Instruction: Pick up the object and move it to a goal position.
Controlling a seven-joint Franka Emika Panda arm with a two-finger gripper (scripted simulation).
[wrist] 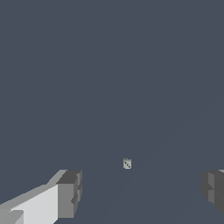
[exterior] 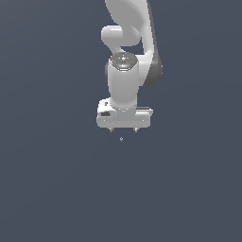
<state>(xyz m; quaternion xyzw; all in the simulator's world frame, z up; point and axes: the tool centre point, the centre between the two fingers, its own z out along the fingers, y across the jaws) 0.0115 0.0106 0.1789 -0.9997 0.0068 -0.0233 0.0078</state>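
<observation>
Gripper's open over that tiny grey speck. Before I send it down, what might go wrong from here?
1. The object is far smaller than the gap between the fingers, so the fingers may nudge it away while shutting instead of trapping it.
2. In the exterior view the object sits slightly toward that view's left of the midpoint of the gripper, so one finger may reach it first.
3. It is tiny on a plain dark surface, so height above it is hard to judge.

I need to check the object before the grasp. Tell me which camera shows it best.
The wrist view. There the object is a small pale block with dark specks, apart from and ahead of the open gripper. The exterior view shows the object only as a tiny pale speck just below the gripper.
</observation>
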